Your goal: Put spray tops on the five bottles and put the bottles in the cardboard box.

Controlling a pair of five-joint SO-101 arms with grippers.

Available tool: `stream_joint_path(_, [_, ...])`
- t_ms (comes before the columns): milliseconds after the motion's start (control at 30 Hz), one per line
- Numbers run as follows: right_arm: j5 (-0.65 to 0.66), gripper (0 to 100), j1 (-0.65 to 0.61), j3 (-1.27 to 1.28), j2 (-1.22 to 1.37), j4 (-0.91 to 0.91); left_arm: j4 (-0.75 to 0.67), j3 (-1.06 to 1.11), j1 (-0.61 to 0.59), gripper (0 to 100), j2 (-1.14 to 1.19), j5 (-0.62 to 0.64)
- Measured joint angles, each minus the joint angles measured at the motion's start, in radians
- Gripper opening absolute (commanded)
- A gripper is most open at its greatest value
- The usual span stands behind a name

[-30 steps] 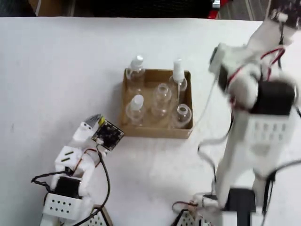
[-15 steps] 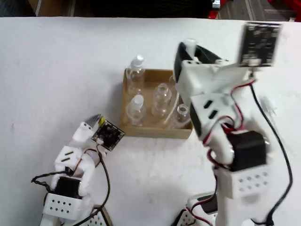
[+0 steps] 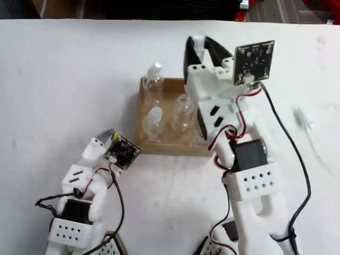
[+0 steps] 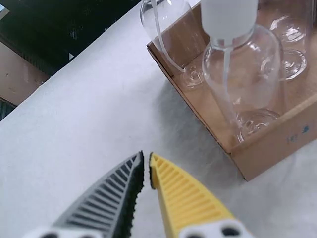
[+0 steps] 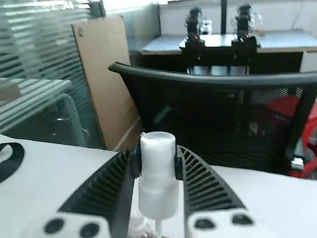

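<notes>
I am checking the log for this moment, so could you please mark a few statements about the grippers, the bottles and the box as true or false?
1. The right gripper grips a white spray top. True.
2. The left gripper holds a bottle. False: it is shut on nothing, beside the cardboard box.
3. The cardboard box is empty. False: bottles stand in it.
4. The bottle nearest the left gripper has a spray top on. True.
</notes>
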Motion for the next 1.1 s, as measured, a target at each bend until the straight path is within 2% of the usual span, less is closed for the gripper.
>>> stream_joint_path(167, [0.015,1.6,-0.020,0.000,0.005,-0.063,0.000,0.000,0.000,2,0.000,0.000])
stream_joint_path(400, [0.124,1.6,-0.018,0.000,0.121,-0.166,0.000,0.000,0.000,2,0.000,0.000])
stream_joint_path(1100, [0.129,1.6,-0.018,0.005,0.207,-0.210,0.000,0.000,0.000,2,0.000,0.000])
